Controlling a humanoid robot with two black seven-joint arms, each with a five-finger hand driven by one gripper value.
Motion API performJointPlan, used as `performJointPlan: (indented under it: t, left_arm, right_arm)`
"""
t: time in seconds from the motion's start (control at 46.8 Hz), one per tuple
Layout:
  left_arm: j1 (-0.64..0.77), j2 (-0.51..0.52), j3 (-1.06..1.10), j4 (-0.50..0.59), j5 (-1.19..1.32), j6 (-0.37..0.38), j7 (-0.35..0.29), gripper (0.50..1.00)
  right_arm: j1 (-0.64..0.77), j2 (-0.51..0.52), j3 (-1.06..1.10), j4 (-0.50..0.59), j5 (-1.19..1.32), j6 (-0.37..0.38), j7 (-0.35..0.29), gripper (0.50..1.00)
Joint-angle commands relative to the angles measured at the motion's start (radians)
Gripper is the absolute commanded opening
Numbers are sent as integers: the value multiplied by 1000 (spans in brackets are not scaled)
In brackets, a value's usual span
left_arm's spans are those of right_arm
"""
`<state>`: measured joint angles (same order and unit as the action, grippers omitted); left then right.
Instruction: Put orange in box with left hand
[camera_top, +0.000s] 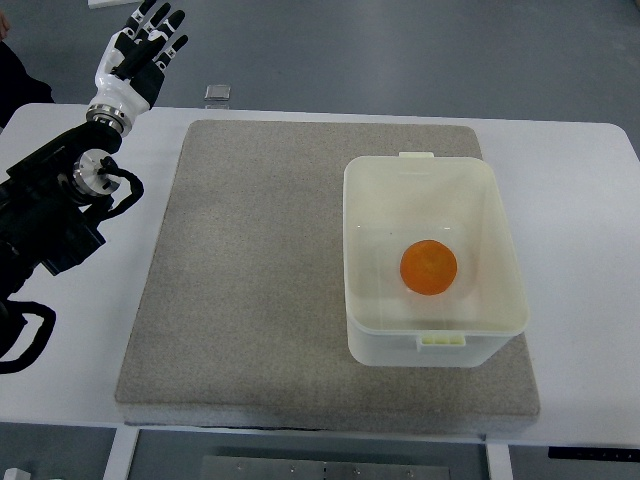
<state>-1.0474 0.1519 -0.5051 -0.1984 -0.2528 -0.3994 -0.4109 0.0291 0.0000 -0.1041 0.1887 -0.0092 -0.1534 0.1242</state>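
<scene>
The job looks done. The orange (429, 267) sits on the floor of the box (385, 190), near the middle, a little toward the near wall. Nothing holds it. From here, I think all that is left is for the arm to rest.

Going from near to far: the box is the nearest thing, on the right part of the gray mat (260, 270). It is a pale, see-through tub with no lid, and it has 2 small tabs, 1 on the near rim and 1 on the far rim. The mat lies on the white bench (590, 250).

The left hand (140, 55) is far off, up past the far left corner of the mat, above the bench edge. Its fingers (158, 22) are spread wide and hold nothing. The orange and the box are well apart from the fingers, off to the right of them and nearer to the camera.

A small gray square thing (217, 93) lies on the far bench edge, just to the right of the fingers. Nothing stands in the way. The right hand does not show.
</scene>
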Motion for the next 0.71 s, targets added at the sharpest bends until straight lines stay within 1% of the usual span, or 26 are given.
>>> performJointPlan:
  t: [0.0, 0.192, 0.214, 0.235, 0.257, 0.684]
  left_arm:
    - [3, 0, -24, 0, 0, -9, 0, 924]
    - [1, 0, -33, -1, -2, -2, -2, 924]
    - [3, 0, -33, -1, 0, -1, -2, 936]
    - [1, 0, -33, -1, 0, 2, -2, 981]
    - [1, 0, -33, -1, 0, 4, -2, 990]
    - [3, 0, -35, 0, 0, 10, -5, 992]
  right_arm:
    - [0, 0, 0, 0, 0, 0, 0, 932]
    - [0, 0, 0, 0, 0, 0, 0, 932]
    - [0, 0, 1, 0, 0, 0, 0, 932]
    - [0, 0, 1, 0, 0, 0, 0, 932]
    - [0, 0, 0, 0, 0, 0, 0, 932]
    - [0, 0, 0, 0, 0, 0, 0, 932]
